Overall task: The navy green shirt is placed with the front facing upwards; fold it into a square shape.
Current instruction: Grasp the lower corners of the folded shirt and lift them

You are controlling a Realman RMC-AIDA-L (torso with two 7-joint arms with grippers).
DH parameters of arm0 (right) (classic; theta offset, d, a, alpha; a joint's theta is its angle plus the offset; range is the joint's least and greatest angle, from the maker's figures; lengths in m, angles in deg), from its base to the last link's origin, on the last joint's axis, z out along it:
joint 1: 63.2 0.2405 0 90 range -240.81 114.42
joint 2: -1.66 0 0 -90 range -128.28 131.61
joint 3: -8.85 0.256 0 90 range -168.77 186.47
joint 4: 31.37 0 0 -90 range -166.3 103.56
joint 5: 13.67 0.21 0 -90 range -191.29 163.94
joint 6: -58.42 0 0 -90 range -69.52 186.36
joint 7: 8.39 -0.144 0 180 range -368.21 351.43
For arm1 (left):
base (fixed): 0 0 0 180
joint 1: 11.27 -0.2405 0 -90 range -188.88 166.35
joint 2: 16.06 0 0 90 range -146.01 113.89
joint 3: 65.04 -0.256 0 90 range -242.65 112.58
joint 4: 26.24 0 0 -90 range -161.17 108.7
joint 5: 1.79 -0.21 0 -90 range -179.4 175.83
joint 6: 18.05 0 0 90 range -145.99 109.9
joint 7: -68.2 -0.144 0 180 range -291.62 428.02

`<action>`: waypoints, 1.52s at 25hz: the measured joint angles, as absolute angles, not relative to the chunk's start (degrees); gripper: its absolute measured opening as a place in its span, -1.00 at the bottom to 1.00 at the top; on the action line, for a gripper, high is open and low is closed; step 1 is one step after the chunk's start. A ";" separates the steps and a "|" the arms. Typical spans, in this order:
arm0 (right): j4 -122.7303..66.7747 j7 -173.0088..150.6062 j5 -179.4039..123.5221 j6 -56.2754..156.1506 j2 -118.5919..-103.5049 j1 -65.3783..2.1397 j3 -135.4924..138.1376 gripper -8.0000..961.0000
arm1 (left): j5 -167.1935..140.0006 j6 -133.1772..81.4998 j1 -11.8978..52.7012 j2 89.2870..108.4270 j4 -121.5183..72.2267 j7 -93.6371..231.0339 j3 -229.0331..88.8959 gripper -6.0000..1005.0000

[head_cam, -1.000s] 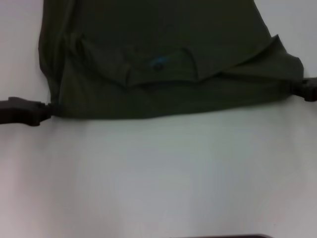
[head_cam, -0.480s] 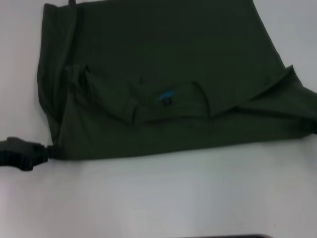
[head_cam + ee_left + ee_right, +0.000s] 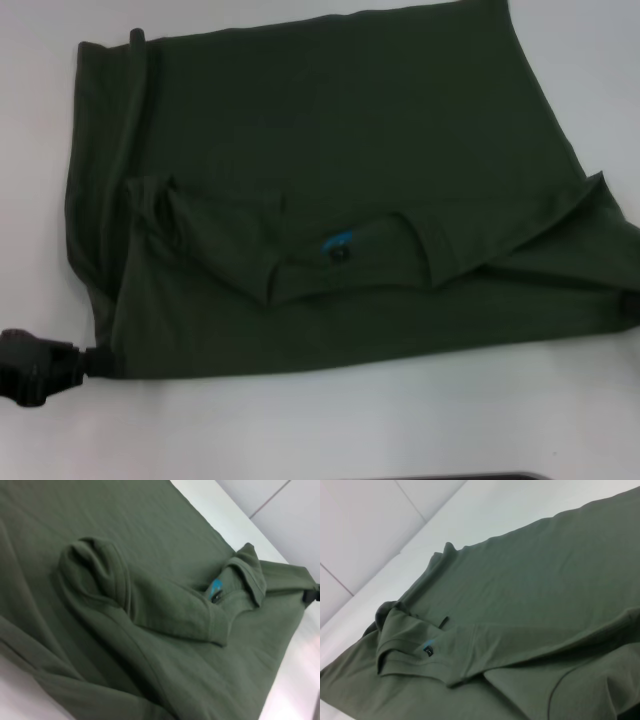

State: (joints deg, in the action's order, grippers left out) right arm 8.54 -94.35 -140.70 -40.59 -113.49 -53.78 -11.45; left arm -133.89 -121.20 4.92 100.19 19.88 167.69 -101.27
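Dark olive-green cotton shirt [image 3: 330,190] lies folded across the white desk [image 3: 350,420]; left end effector [image 3: 98,360] grips its near-left corner, right end effector [image 3: 630,305] barely visible at near-right edge, grip unclear; bare desk nearer.

Dim, even light; soft blur; faint shadows

Shirt [image 3: 330,190]: far corner cut off by head view's top edge; chest lettering hidden. Right gripper [image 3: 630,305]: mostly beyond the frame edge, fingers indistinguishable.
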 joint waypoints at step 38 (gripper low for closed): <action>8.70 -84.60 -142.35 -46.76 -117.04 -61.98 -3.00 -0.84 | -136.80 -123.61 8.35 98.53 18.78 165.42 -99.09 -0.99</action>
